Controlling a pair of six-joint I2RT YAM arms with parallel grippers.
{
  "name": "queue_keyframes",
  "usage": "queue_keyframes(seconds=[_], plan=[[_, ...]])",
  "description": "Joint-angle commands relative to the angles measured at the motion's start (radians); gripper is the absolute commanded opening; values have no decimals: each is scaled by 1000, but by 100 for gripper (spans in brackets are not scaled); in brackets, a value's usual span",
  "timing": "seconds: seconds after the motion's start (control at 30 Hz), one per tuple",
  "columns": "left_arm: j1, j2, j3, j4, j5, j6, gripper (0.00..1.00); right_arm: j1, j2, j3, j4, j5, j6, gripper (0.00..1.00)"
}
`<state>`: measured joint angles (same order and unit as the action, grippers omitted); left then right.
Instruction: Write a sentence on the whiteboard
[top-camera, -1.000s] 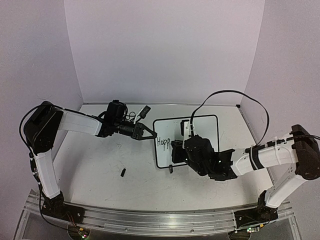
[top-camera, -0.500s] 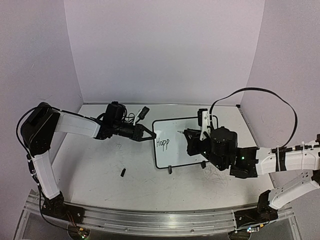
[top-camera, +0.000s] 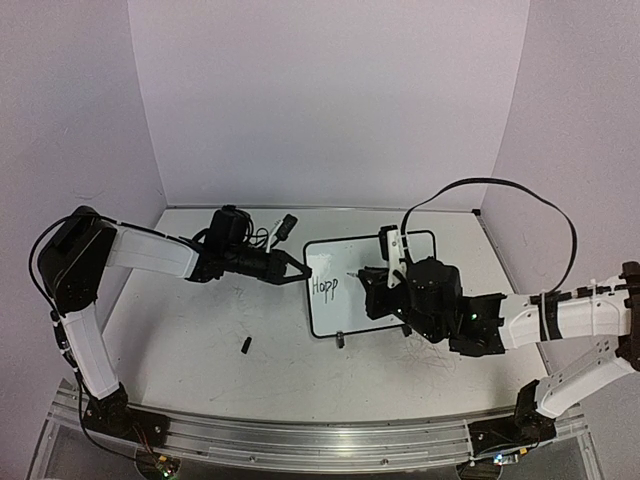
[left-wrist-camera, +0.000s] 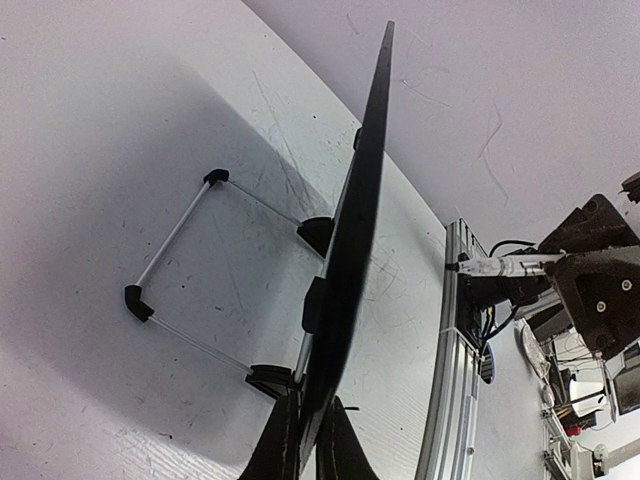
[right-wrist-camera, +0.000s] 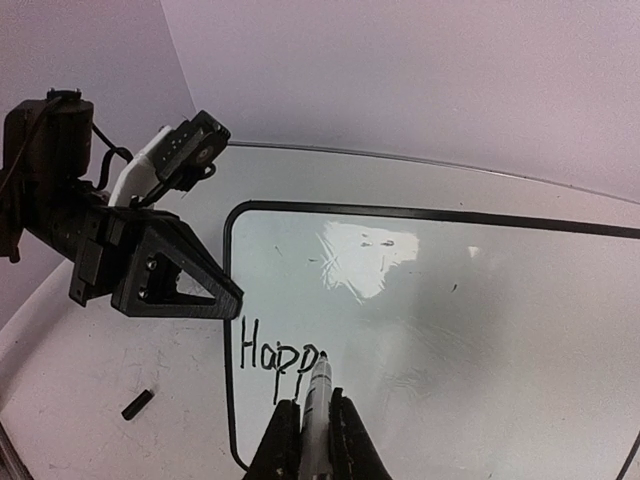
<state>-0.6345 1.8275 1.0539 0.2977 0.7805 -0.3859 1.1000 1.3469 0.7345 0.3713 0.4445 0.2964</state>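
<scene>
The whiteboard (top-camera: 372, 280) stands tilted at mid-table on its two feet; it also shows in the right wrist view (right-wrist-camera: 440, 320) and edge-on in the left wrist view (left-wrist-camera: 360, 210). The sentence (right-wrist-camera: 275, 357) reads "Happ" at the board's left; it also shows in the top view (top-camera: 326, 286). My left gripper (top-camera: 301, 270) is shut on the board's left edge (left-wrist-camera: 305, 445). My right gripper (right-wrist-camera: 312, 425) is shut on a white marker (right-wrist-camera: 318, 400), whose tip sits right beside the last "p". In the top view the right gripper (top-camera: 368, 282) is over the board.
A small black marker cap (top-camera: 246, 345) lies on the table at front left, also in the right wrist view (right-wrist-camera: 137, 404). The board's wire stand (left-wrist-camera: 180, 275) rests behind it. Purple walls enclose the table; an aluminium rail (top-camera: 300, 440) runs along the near edge.
My right arm moved to the right over the board, then came partly back, bringing the marker tip back beside the last "p". The left gripper kept holding the board. The writing still reads "Happ".
</scene>
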Motion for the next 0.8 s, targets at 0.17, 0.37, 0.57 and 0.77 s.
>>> queue_keyframes(seconds=[0.17, 0.37, 0.57, 0.77], plan=[[12, -36, -9, -32, -38, -34, 0, 0, 49, 77, 4, -30, -25, 0], [10, -31, -7, -32, -33, -36, 0, -1, 10, 21, 31, 38, 46, 0], [10, -31, -6, -32, -29, -36, 0, -1, 21, 19, 53, -8, 17, 0], [9, -31, -8, -32, -30, -34, 0, -1, 29, 14, 67, 18, 18, 0]])
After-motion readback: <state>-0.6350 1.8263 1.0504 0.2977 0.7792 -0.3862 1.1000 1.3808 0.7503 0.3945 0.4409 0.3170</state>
